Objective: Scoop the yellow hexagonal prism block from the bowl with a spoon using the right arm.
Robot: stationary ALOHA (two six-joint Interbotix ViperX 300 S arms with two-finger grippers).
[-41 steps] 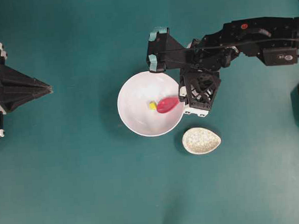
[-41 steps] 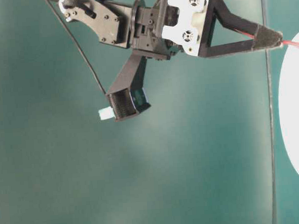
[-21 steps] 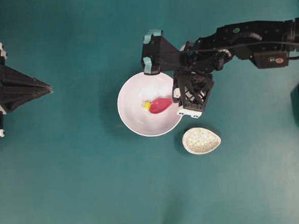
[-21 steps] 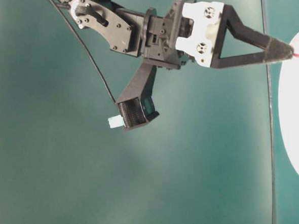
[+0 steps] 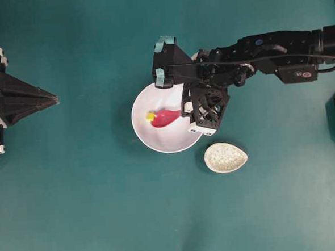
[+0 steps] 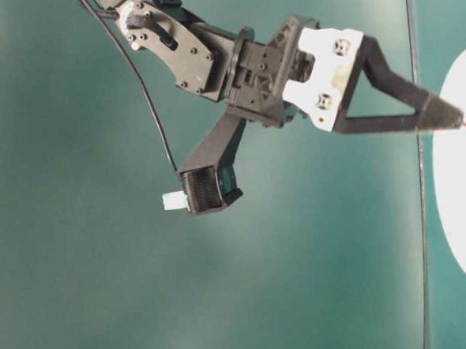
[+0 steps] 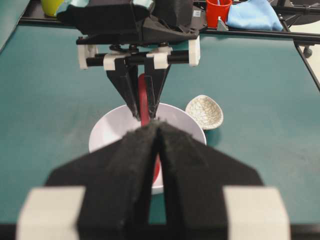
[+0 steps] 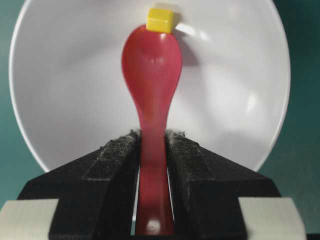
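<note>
The white bowl [image 5: 142,135] holds the tiny yellow hexagonal prism block [image 5: 150,116]. The block lies against the tip of the red spoon [image 5: 166,117], not inside its head. My right gripper [image 5: 184,116] is shut on the spoon's handle and hangs over the bowl's right rim. In the right wrist view the spoon [image 8: 152,65] points away from the right gripper [image 8: 152,137], with the block [image 8: 160,20] at its far tip on the bowl's wall [image 8: 60,75]. The left gripper [image 5: 56,99] rests shut at the far left, holding nothing; its tips [image 7: 158,125] meet.
A speckled beige spoon rest [image 5: 225,157] lies just right of and below the bowl. The right arm's wrist camera mount [image 5: 165,62] juts over the bowl's top rim. A red cup [image 7: 218,12] and blue cloth [image 7: 252,15] sit beyond the table's far edge.
The right arm has moved left. The spoon's head slid leftward across the bowl, pushing the yellow block ahead of its tip. The left arm has not moved.
</note>
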